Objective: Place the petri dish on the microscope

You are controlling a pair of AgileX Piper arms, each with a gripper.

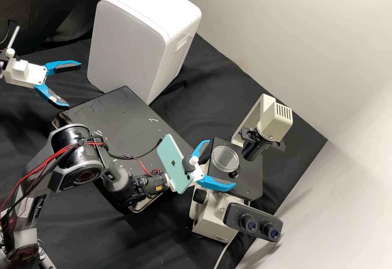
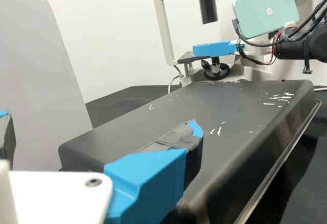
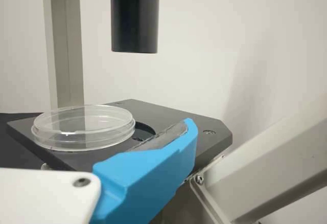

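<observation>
Dish [image 1: 225, 157] lies flat on the microscope's [image 1: 228, 216] black stage [image 1: 250, 181], toward its far-left part, just beside the round opening rather than over it. The right gripper [image 1: 221, 163] sits at the stage's left edge with its 2 fingers spread wide on either side of the dish and not clamping it. The left gripper [image 1: 73, 84] hangs far off at the left, fingers apart and holding nothing. The placing looks essentially done. What is left, by my judgement, is backing the right arm away without nudging the dish.
</observation>
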